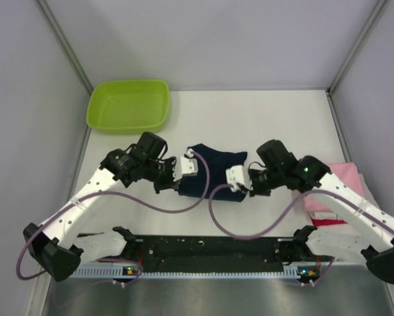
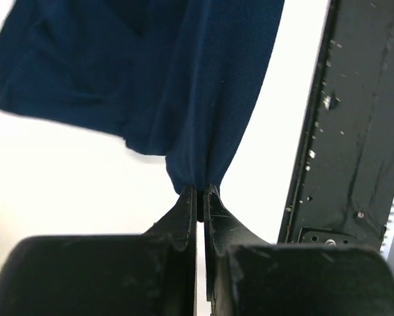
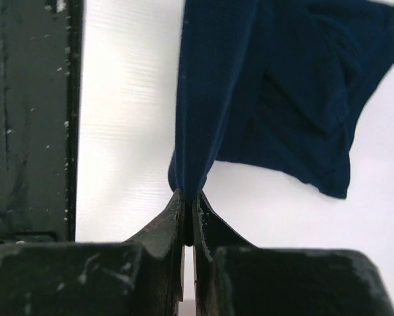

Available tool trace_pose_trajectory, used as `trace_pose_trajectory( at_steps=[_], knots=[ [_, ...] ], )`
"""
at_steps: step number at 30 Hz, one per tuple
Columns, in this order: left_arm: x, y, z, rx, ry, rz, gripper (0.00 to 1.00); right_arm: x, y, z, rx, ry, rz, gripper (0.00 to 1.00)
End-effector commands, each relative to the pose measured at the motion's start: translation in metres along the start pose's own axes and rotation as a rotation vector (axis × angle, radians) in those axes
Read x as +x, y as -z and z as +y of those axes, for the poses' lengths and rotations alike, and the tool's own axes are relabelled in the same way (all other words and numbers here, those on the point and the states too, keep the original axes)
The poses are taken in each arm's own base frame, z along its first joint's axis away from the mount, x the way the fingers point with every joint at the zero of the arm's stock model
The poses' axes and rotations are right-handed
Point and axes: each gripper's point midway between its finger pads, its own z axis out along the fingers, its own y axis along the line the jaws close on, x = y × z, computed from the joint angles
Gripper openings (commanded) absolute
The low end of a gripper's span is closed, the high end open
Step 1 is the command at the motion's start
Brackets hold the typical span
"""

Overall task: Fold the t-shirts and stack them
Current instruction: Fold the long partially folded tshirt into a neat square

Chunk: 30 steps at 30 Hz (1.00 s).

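The dark navy t-shirt [image 1: 210,170] hangs bunched between my two grippers over the middle of the table. My left gripper [image 1: 183,176] is shut on its left edge; the left wrist view shows the cloth [image 2: 184,85] pinched at the fingertips [image 2: 201,191]. My right gripper [image 1: 231,183] is shut on its right edge; the right wrist view shows the cloth [image 3: 250,85] pinched at the fingertips [image 3: 187,195]. A folded stack with a pink t-shirt [image 1: 335,187] on top, white and red edges beneath, lies at the right.
A lime green tub [image 1: 128,105] stands at the back left. A black rail [image 1: 210,249] runs along the near edge between the arm bases; it also shows in the left wrist view [image 2: 342,131] and the right wrist view [image 3: 26,112]. Purple cables loop below the shirt.
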Motion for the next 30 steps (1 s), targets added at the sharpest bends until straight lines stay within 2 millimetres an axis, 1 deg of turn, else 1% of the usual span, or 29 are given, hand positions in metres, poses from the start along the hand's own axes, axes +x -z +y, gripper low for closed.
trace_pose_trajectory(
  at_steps=[1, 2, 4, 5, 7, 9, 11, 13, 15, 16, 17, 19, 21, 24, 27, 28, 30],
  knots=[
    [-0.001, 0.009, 0.06, -0.209, 0.152, 0.094, 0.0, 0.032, 0.001, -0.04, 0.055, -0.275, 0.119, 0.0],
    [0.0, 0.005, 0.075, -0.207, 0.198, 0.105, 0.0, 0.037, 0.003, -0.056, 0.093, -0.32, 0.125, 0.0],
    [-0.005, 0.009, 0.106, -0.234, 0.266, 0.088, 0.0, 0.043, 0.001, -0.086, 0.151, -0.369, 0.107, 0.0],
    [-0.001, 0.006, 0.122, -0.244, 0.292, 0.1, 0.0, 0.042, 0.0, -0.1, 0.17, -0.39, 0.085, 0.0],
    [0.001, 0.0, 0.15, -0.273, 0.317, 0.114, 0.0, 0.049, -0.007, -0.118, 0.166, -0.437, 0.074, 0.0],
    [0.001, -0.01, 0.172, -0.265, 0.331, 0.122, 0.0, 0.066, -0.014, -0.132, 0.163, -0.495, 0.104, 0.0],
    [0.0, -0.025, 0.188, -0.24, 0.344, 0.128, 0.0, 0.085, -0.022, -0.146, 0.164, -0.544, 0.142, 0.0],
    [-0.001, -0.039, 0.202, -0.219, 0.356, 0.139, 0.0, 0.1, -0.028, -0.156, 0.163, -0.6, 0.166, 0.0],
    [0.0, -0.053, 0.217, -0.209, 0.381, 0.155, 0.0, 0.115, -0.038, -0.164, 0.148, -0.673, 0.18, 0.0],
    [-0.004, -0.055, 0.226, -0.221, 0.384, 0.15, 0.0, 0.121, -0.041, -0.169, 0.146, -0.699, 0.181, 0.0],
    [-0.001, -0.062, 0.234, -0.223, 0.396, 0.158, 0.0, 0.129, -0.044, -0.172, 0.151, -0.72, 0.194, 0.0],
    [0.003, -0.073, 0.244, -0.232, 0.417, 0.175, 0.0, 0.141, -0.053, -0.179, 0.152, -0.742, 0.218, 0.0],
    [0.008, -0.082, 0.25, -0.231, 0.433, 0.188, 0.0, 0.149, -0.061, -0.186, 0.156, -0.748, 0.232, 0.0],
    [0.016, -0.091, 0.257, -0.248, 0.444, 0.206, 0.0, 0.156, -0.071, -0.195, 0.163, -0.764, 0.236, 0.0],
    [0.025, -0.1, 0.263, -0.26, 0.448, 0.23, 0.0, 0.167, -0.082, -0.196, 0.157, -0.782, 0.258, 0.0],
    [0.028, -0.102, 0.264, -0.258, 0.452, 0.235, 0.01, 0.171, -0.085, -0.197, 0.161, -0.793, 0.267, 0.0],
    [0.032, -0.107, 0.265, -0.261, 0.456, 0.242, 0.07, 0.178, -0.09, -0.199, 0.177, -0.811, 0.285, 0.04]
  ],
)
